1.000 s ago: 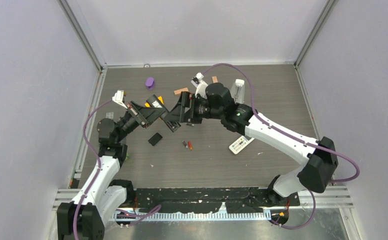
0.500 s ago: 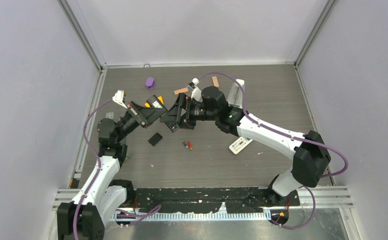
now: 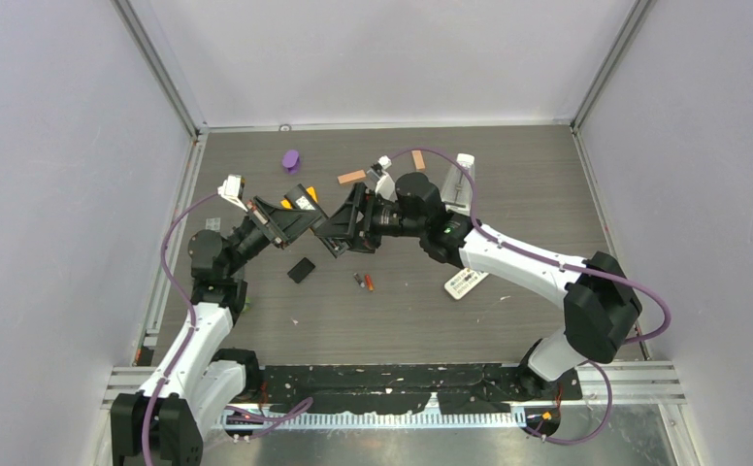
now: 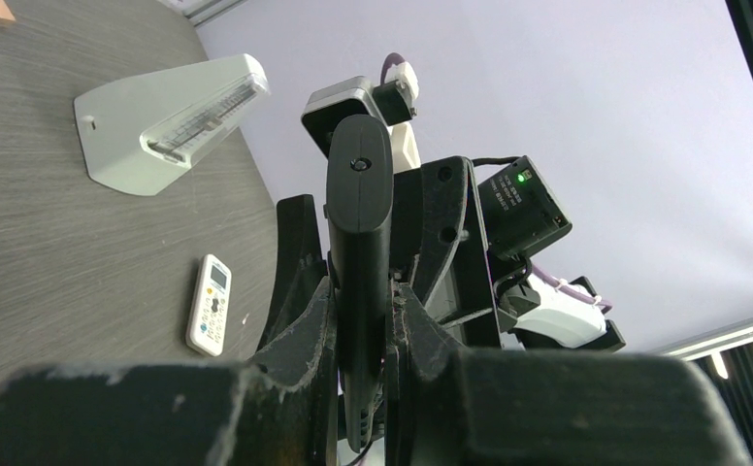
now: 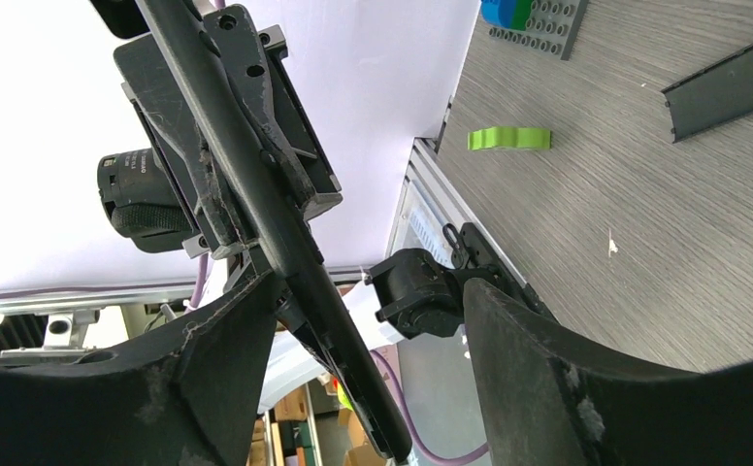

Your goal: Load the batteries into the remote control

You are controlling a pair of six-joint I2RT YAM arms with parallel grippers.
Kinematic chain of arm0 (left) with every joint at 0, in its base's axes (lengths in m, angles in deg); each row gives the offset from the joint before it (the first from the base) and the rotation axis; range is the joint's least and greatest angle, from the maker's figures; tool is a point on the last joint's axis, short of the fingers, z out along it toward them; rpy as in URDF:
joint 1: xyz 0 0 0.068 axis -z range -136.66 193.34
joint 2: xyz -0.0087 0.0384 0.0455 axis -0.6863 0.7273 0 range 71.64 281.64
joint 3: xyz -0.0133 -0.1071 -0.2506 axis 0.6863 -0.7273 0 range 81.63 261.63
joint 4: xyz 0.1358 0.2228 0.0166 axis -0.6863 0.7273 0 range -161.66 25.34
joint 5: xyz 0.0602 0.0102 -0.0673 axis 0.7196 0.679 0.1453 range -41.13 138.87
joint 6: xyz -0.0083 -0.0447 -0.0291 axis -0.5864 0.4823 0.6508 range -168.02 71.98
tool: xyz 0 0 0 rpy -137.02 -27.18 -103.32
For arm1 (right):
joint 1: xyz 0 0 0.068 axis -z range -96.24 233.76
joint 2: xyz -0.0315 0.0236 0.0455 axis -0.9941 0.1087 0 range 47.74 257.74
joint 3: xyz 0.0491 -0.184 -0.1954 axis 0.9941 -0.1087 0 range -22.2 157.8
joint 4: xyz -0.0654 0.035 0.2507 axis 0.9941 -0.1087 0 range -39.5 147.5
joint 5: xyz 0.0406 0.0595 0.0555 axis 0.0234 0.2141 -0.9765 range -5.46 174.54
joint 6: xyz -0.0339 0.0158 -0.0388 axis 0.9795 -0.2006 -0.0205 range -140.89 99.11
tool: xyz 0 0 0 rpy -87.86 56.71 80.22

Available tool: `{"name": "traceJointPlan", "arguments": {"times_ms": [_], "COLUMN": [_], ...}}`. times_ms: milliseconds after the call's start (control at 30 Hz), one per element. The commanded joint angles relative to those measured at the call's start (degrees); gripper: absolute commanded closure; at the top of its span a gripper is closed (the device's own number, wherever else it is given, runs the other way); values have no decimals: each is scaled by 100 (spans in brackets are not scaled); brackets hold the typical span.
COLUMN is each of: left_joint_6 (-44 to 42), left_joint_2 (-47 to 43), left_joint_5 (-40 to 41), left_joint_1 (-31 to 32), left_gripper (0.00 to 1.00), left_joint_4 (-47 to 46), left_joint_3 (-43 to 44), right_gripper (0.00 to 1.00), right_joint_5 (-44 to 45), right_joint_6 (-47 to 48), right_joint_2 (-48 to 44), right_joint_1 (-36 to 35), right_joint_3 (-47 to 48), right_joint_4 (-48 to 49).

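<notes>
Now, left tool [image 4: 361,313] clamped tight on the black remote control [image 4: 358,194], holding it aloft so the right tool [image 5: 365,316], jaws apart astride its end, can likely steady it; batteries [image 3: 364,282] lie unloaded on the table [image 3: 402,325] below.

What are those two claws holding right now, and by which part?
The left gripper pinches the black remote around its middle, both ends sticking out. The right gripper's jaws stand apart around it, with no clear grip.
</notes>
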Motion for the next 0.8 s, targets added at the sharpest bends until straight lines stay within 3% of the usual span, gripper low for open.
{"name": "traceJointPlan", "arguments": {"times_ms": [0, 767], "left_joint_6": [-45, 356], "left_joint_2": [-103, -37], "left_joint_5": [-78, 122], "left_joint_1": [14, 11], "left_gripper": [100, 100], "left_joint_4": [-426, -707], "left_joint_3": [131, 146], "right_gripper": [29, 38], "right_joint_5": [-95, -244], "right_joint_6": [-72, 138], "right_joint_2": [-55, -70], "right_joint_1": [22, 21], "right_joint_3": [-72, -477], "right_joint_4": [416, 423]}}
